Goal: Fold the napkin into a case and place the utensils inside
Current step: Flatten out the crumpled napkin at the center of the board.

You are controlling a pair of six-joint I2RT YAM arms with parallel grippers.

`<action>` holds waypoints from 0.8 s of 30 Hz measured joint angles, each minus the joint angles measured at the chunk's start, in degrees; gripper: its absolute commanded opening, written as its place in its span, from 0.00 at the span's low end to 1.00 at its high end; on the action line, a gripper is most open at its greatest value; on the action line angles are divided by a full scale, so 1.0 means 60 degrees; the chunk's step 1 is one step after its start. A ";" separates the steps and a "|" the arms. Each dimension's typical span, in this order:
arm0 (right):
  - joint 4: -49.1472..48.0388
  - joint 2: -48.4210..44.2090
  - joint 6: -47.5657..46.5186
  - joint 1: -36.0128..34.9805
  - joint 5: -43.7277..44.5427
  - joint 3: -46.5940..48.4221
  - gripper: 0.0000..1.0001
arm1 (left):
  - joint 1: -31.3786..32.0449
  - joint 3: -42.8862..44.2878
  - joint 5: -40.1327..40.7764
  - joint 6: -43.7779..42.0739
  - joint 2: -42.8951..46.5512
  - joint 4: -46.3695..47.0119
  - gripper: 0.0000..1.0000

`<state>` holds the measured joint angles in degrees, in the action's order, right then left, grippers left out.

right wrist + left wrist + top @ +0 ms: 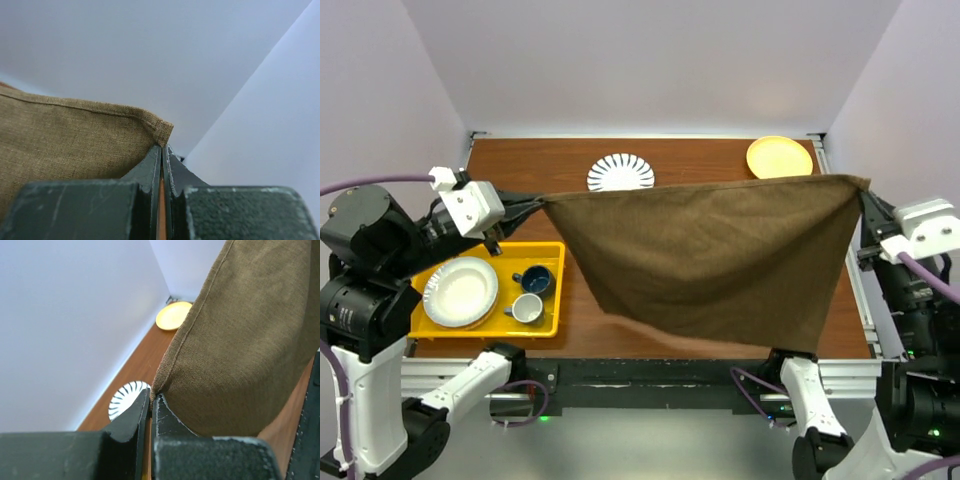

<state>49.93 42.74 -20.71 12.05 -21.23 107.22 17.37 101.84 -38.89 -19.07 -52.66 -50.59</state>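
Napkin, one cloth, hung spread above the worktop. Its taut upper edge ran left to right between two clenched hands. The left hand pinched the left corner and the right hand the right, neither nearer. One striped plate, one yellow plate and one tray sat on the worktop; no utensils showed.

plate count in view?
3. Striped plate at the far edge, yellow plate in the far right corner, white plate in the yellow tray on the left. The lifted napkin covers much of the table and may hide more.
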 measured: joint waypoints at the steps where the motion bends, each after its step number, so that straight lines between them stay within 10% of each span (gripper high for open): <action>1: 0.0062 -0.0087 -0.0044 0.0004 0.0025 -0.0280 0.00 | 0.0000 -0.0171 0.0106 -0.0007 0.0087 -0.0113 0.00; 8: -0.0382 0.0550 -0.0098 -0.0004 -0.0488 -0.2630 0.00 | 0.0004 -0.1727 0.1515 -0.0066 -0.0648 0.0372 0.00; 24: -0.4444 0.7461 0.0226 -0.1665 -0.0364 -0.4994 0.00 | -0.0448 -0.4390 0.3971 -0.0721 -0.5982 0.4903 0.00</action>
<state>23.27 87.50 -19.35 2.07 -23.42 77.25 14.68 75.50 -15.07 -23.40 -88.55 -21.17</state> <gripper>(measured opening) 0.011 0.035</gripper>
